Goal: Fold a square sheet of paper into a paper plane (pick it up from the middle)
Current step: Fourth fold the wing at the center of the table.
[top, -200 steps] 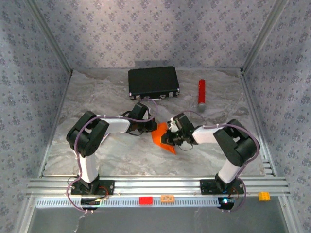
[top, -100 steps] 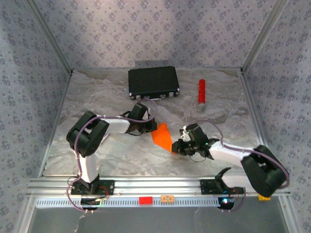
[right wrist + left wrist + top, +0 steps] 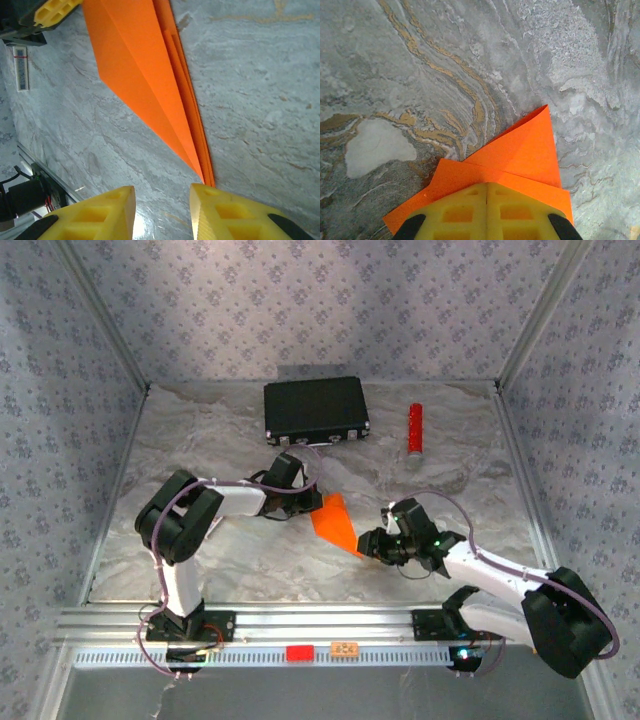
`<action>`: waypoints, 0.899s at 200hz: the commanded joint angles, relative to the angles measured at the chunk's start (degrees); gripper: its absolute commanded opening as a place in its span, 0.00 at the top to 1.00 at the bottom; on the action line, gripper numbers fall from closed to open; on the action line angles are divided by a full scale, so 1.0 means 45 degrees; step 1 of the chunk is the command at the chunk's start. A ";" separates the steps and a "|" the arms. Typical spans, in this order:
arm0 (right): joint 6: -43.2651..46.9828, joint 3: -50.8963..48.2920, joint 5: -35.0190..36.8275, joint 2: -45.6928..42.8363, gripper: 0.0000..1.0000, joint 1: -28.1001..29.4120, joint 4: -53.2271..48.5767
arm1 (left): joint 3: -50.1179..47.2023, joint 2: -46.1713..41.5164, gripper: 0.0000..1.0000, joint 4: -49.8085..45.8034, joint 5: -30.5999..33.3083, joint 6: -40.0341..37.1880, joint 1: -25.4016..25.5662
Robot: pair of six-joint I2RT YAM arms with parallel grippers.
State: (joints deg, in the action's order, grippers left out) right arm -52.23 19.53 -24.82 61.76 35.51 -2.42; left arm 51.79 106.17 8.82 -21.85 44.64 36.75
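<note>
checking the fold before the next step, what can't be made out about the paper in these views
- left wrist: the near edge of the paper lies under the shut left tool; pinched or only pressed, cannot tell
- right wrist: the paper's wide end is cut off by the top edge
- top: fold layers too small to count

Bright orange paper plane (image 3: pixel 335 524), narrow creased dart, flat on the table (image 3: pixel 230 430).
</note>
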 commanded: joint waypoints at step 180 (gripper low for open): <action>-0.0768 -0.0267 -0.0628 0.1616 0.63 0.0120 0.1112 | -0.0299 -0.0136 0.97 -0.0554 0.0030 0.0166 -0.0126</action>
State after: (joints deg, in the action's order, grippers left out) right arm -54.68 18.57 -26.09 67.68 35.66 -0.14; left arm 51.57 106.17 9.17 -21.87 45.12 36.64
